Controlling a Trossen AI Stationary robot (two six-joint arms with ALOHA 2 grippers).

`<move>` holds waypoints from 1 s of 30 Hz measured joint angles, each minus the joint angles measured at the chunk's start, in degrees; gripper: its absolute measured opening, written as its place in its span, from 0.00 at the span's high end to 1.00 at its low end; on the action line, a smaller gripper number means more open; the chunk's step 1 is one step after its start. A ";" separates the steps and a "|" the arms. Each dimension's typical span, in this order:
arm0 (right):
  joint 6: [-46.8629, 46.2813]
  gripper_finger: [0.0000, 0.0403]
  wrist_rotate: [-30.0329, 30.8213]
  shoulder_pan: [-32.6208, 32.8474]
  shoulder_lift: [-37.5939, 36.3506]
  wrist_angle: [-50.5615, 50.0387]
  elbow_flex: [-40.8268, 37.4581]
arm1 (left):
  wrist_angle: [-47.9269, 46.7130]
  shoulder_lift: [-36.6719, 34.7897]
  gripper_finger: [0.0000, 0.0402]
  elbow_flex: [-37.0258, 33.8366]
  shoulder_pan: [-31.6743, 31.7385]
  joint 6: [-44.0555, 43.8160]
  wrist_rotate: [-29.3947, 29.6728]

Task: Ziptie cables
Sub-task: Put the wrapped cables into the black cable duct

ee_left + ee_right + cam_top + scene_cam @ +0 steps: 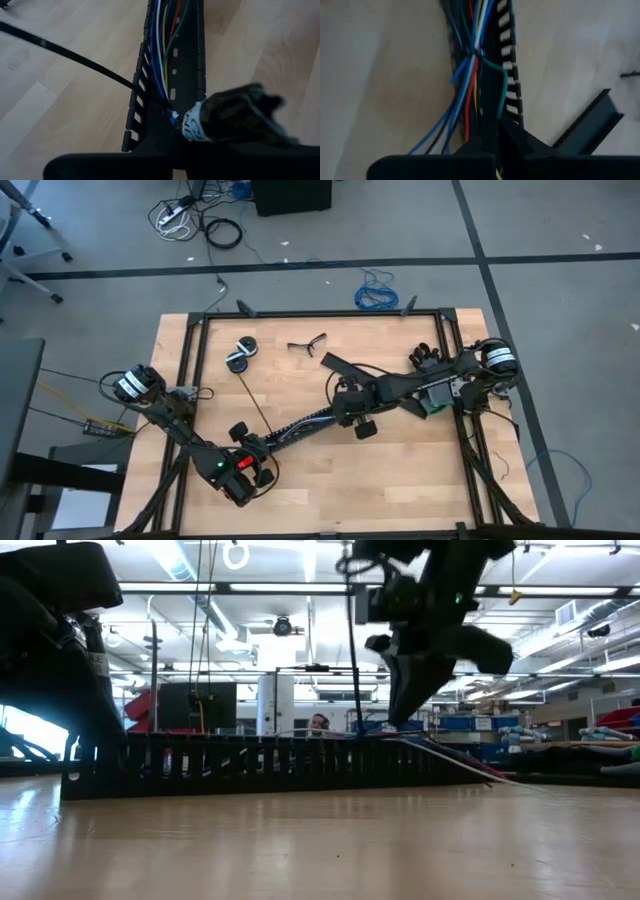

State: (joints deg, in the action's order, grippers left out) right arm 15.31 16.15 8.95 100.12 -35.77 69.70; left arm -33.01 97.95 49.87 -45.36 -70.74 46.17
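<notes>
The cables (472, 75), thin blue, white, red, green and yellow wires, lie along a black slotted duct (300, 425) that runs slantwise across the table's middle. A small tie (479, 51) binds them at one spot. They splay out past the duct's far right end (470, 765). A thin black ziptie (75, 57) rests on the wood and reaches into the duct beside the wires. My left gripper (252, 450) is shut at the duct's near left end. My right gripper (345, 408) is shut at its far right end. My left gripper is shut at the spot where the wires gather into a white-and-dark wrapped end (192, 125), slanting down at the duct's near left end. Its own fingers hide the place of contact. Whether the ziptie's end is also in the hold, I cannot tell. My right gripper is above the wires (492, 117), not holding them, near where they splay out of the duct. The fingers slant steeply down from above and lie roughly along the wires. The wires stay down in the duct, slack, one green wire bowing out sideways (502, 82).
A black frame (320, 313) borders the table. Two small black rolls (240, 355) and a small forked tool (307, 343) lie at the back. A loose black strip (335, 365) lies close to my right gripper. Bare wood spreads along the near edge (380, 490).
</notes>
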 joint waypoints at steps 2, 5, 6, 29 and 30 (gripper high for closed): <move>-0.01 1.00 -1.90 -0.71 0.23 0.72 -0.64 | 0.32 0.00 1.00 0.00 -0.02 0.00 -0.04; 0.09 1.00 -2.70 -1.50 0.15 3.00 -1.62 | 0.24 0.00 1.00 0.00 -0.02 0.02 -0.04; 0.19 1.00 -2.94 -1.78 0.15 2.73 -1.69 | 0.23 0.00 1.00 0.00 -0.02 0.00 -0.04; 1.42 0.99 -9.39 -5.74 4.18 5.06 -3.69 | 0.34 0.00 1.00 0.04 -0.02 0.20 -0.33; 1.43 0.98 -9.39 -5.74 4.20 5.04 -3.37 | 0.35 0.00 1.00 0.04 -0.02 0.19 -0.32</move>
State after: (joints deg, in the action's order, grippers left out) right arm 16.74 6.76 3.20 104.32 -30.73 66.32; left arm -32.66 97.95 49.91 -45.39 -70.55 45.85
